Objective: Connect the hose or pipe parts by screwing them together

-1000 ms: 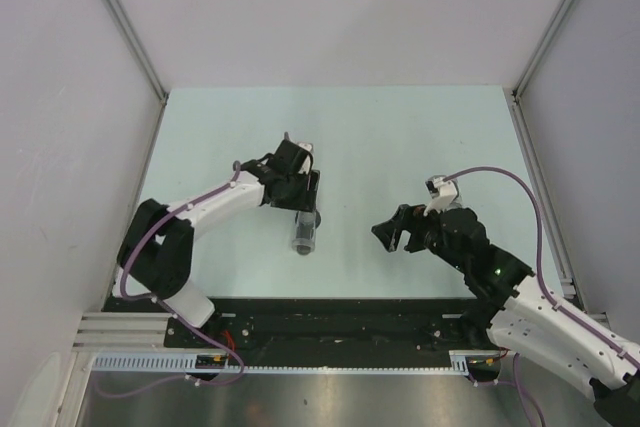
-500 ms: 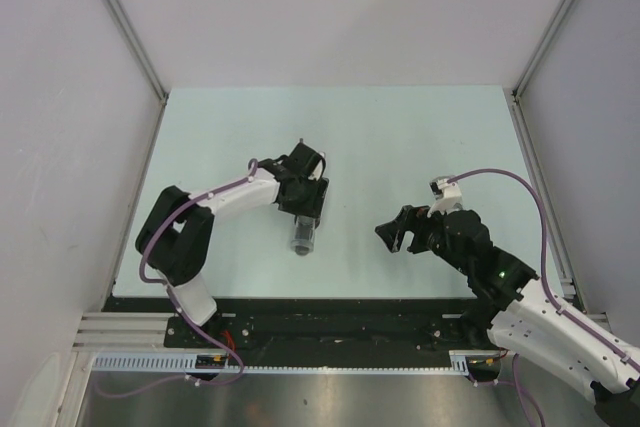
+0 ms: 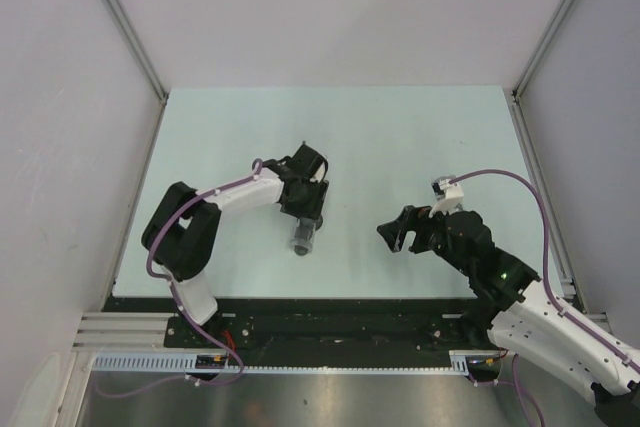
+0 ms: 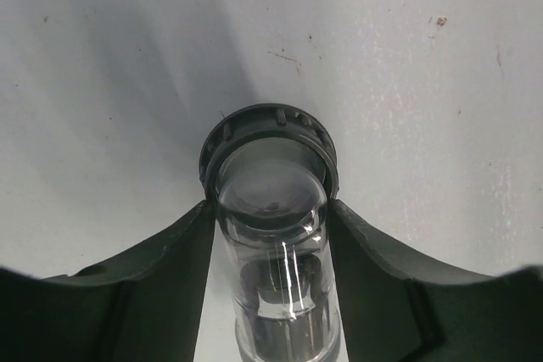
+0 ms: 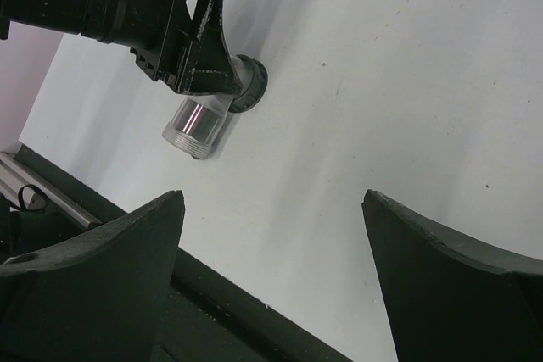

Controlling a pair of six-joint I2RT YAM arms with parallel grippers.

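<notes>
A clear, silver-grey tube fitting (image 3: 302, 239) lies on the pale table, its threaded end (image 5: 193, 142) toward the arm bases. A dark ribbed ring (image 4: 268, 137) sits at its far end; whether that ring is a separate part I cannot tell. My left gripper (image 3: 306, 215) comes down over the tube near the ring. Both of its fingers (image 4: 170, 252) press against the tube's sides (image 4: 271, 209). My right gripper (image 3: 394, 233) hangs open to the right, apart from the fitting, with nothing between its fingers (image 5: 102, 260).
A black rail (image 3: 330, 319) runs along the near table edge below the fitting. Grey walls and aluminium posts (image 3: 125, 27) enclose the table on three sides. Purple cables (image 3: 510, 182) loop along both arms.
The left arm has swung its gripper slightly toward the near edge over the tube, and its jaws have narrowed onto it. The right gripper has barely shifted.
</notes>
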